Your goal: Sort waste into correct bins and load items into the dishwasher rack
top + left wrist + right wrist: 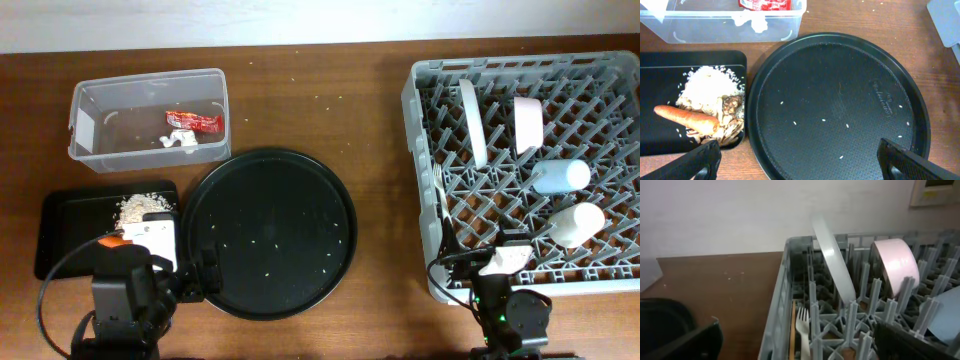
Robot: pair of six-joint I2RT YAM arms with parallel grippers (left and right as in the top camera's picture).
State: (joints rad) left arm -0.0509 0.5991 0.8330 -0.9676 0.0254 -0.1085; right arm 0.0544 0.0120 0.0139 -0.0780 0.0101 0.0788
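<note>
The clear tub (150,115) holds the red wrapper (195,121) and the white tissue (182,140). The black tray (60,225) holds the rice (707,85), the carrot (687,118) and a brown lump (731,103). The grey rack (610,275) holds the white bowl (472,120), pink cup (527,122), light blue cup (560,177), white cup (577,224) and white fork (802,325). My left gripper (800,170) is open and empty at the platter's near edge. My right gripper (797,347) is open and empty at the rack's near left corner.
The round black platter (270,232) lies between the tray and the rack, with a few rice grains on it. Bare brown table (370,110) lies between the platter and the rack.
</note>
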